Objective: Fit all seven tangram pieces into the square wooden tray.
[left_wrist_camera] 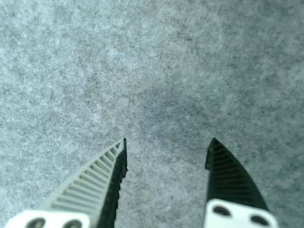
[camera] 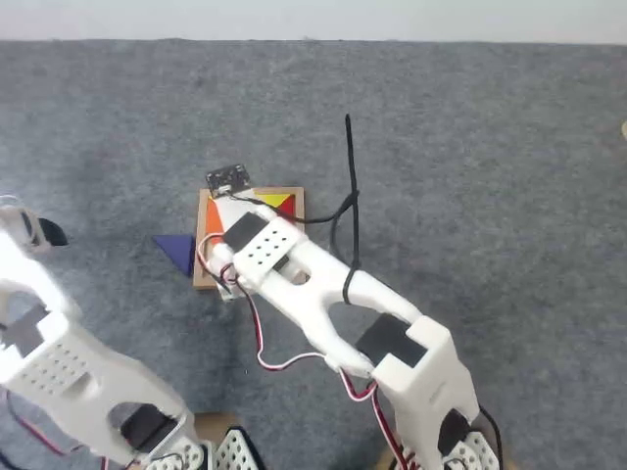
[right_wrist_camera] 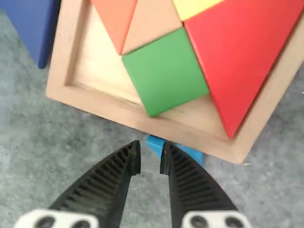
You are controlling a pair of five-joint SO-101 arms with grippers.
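The square wooden tray holds an orange triangle, a tan triangle, a green square, a large red triangle and a yellow piece. A light blue piece lies on the carpet against the tray's outer wall. My right gripper is slightly open just short of it. A dark blue triangle lies outside the tray, left of the tray in the high view. My left gripper hangs open over bare carpet at the far left.
Grey carpet covers the whole table. The right arm stretches over most of the tray, with a black cable looping above it. The left arm stands at the front left.
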